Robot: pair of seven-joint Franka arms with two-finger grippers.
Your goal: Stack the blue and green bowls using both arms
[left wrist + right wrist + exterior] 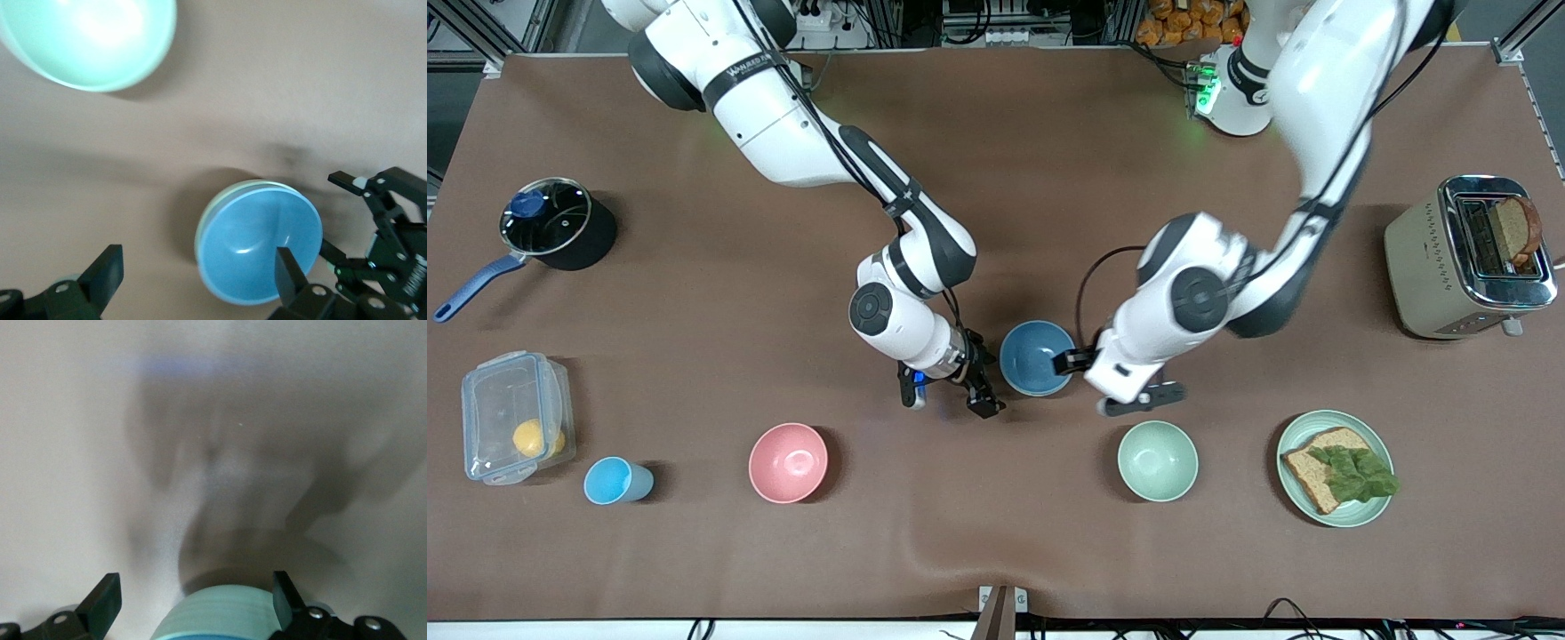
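Note:
The blue bowl [1036, 357] sits nested inside the green bowl at the middle of the table. In the left wrist view the green bowl shows only as a thin rim [201, 230] around the blue bowl [260, 243]. In the right wrist view its outer wall [227, 610] shows between the fingers. My right gripper [951, 398] is open and empty, low beside the stack toward the right arm's end. My left gripper [1138, 400] is open and empty, beside the stack toward the left arm's end, above the table between the stack and a paler bowl.
A paler mint-green bowl [1158, 460] and a pink bowl [788, 462] stand nearer the front camera. A green plate with bread [1336, 468], a toaster [1467, 258], a light-blue cup [615, 480], a clear box [514, 428] and a black pot [551, 222] stand toward the table's ends.

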